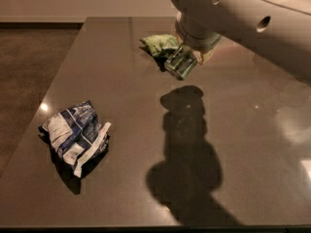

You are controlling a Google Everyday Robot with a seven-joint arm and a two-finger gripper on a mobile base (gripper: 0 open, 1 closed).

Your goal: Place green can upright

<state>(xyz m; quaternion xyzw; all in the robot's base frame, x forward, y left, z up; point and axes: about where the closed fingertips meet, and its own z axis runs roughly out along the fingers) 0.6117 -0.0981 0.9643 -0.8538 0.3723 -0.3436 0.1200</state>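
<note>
The green can (pixel 180 65) is small and shiny, tilted, and held above the table in my gripper (pixel 183 62) at the back middle of the table. The gripper hangs from the big white arm (pixel 243 18) that comes in from the upper right. Its fingers are shut on the can. The can's shadow (pixel 183 97) falls on the table a little nearer than the can, so the can is off the surface. The arm hides the gripper's upper part.
A wrinkly green-and-white snack bag (pixel 159 43) lies just behind and left of the can. A crumpled blue-and-white bag (pixel 75 137) lies at the front left. The dark table (pixel 121 86) has its left edge next to the floor (pixel 29 72).
</note>
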